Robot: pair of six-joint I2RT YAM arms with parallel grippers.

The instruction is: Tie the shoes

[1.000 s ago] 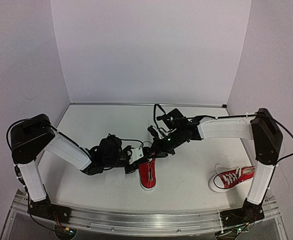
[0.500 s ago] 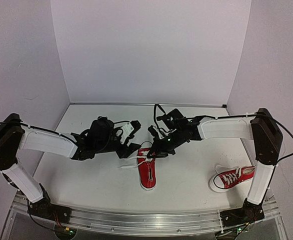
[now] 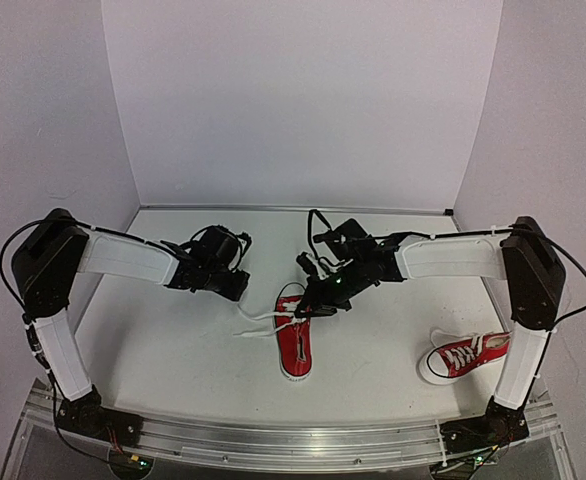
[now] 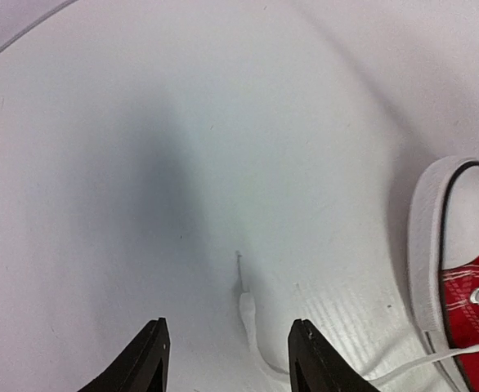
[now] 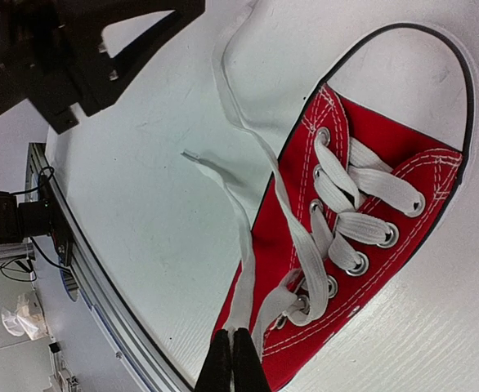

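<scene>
One red shoe (image 3: 295, 343) lies mid-table, toe cap toward the far edge, with loose white laces (image 3: 258, 322) trailing off its left side. My right gripper (image 3: 308, 306) is over its far end; in the right wrist view it (image 5: 233, 353) is shut on one white lace beside the shoe (image 5: 370, 220). My left gripper (image 3: 237, 287) is open and empty, left of the shoe and apart from it. In the left wrist view a lace end (image 4: 248, 314) lies on the table between its open jaws (image 4: 229, 359), with the shoe's white toe cap (image 4: 460, 245) at the right. The second shoe (image 3: 465, 355) lies at the right.
The second shoe lies next to the right arm's upright link (image 3: 521, 365). White walls enclose the table on the left, back and right. A metal rail (image 3: 293, 440) runs along the near edge. The left gripper's black body (image 5: 76, 49) shows in the right wrist view.
My left arm has swung away from the shoe toward the far left, with its gripper now open and empty. The laces now lie loose on the table. The right gripper has stayed put.
</scene>
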